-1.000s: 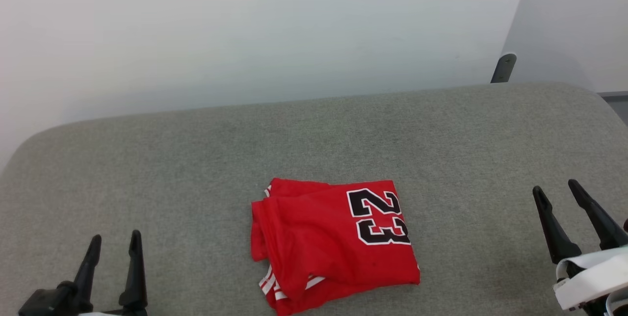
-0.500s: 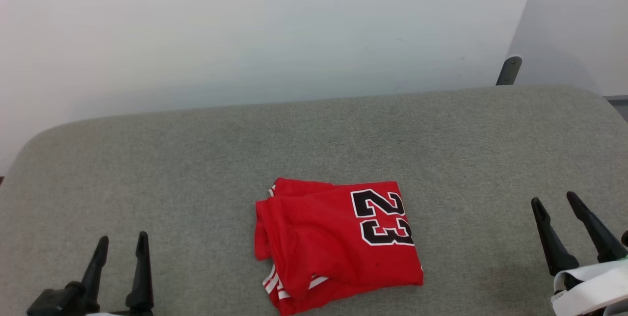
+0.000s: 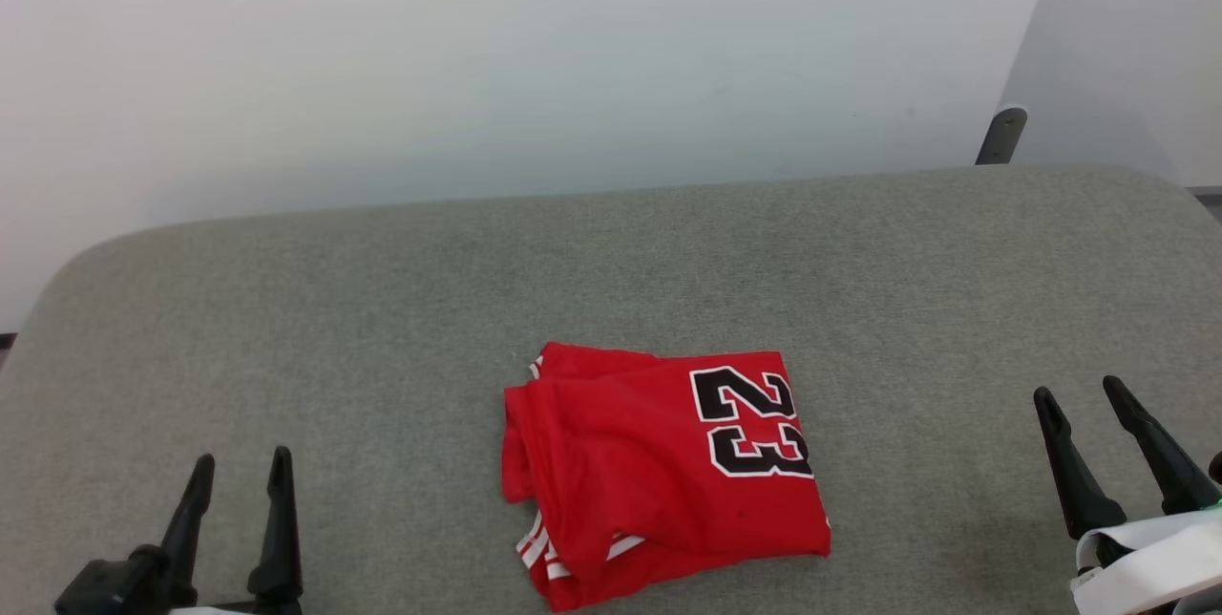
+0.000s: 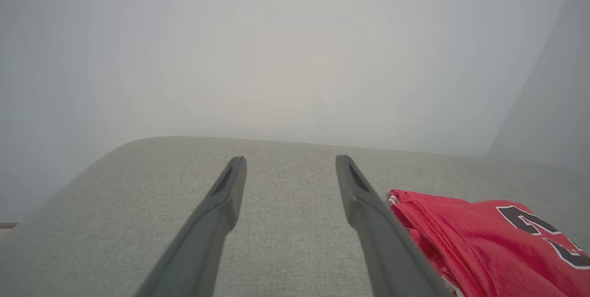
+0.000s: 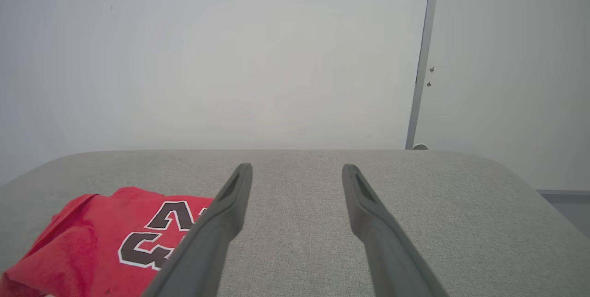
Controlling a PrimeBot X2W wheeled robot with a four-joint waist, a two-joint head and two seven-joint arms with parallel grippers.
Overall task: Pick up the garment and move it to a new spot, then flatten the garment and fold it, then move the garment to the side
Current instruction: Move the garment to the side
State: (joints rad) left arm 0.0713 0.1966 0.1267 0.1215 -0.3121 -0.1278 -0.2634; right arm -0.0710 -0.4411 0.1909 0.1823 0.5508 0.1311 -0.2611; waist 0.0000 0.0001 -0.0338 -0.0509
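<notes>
The garment (image 3: 659, 472), a red jersey with a black 23, lies folded into a compact rectangle near the front middle of the grey surface (image 3: 382, 309). Striped white trim peeks out at its lower left. My left gripper (image 3: 241, 462) stands open at the lower left, well clear of the cloth. Off to the lower right, my right gripper (image 3: 1081, 391) is open too, with nothing between its fingers. The left wrist view has the garment (image 4: 484, 237) to the right of my left gripper (image 4: 290, 161). In the right wrist view the garment (image 5: 110, 241) lies left of my right gripper (image 5: 297, 168).
The grey padded surface has rounded far corners and ends at a pale wall (image 3: 477, 71). A dark bracket (image 3: 1000, 133) stands at the back right by a wall panel edge.
The whole head picture has shifted slightly right and down, so the camera has moved. The garment and the open left gripper keep their places relative to each other, while the open right gripper has moved slightly nearer the garment.
</notes>
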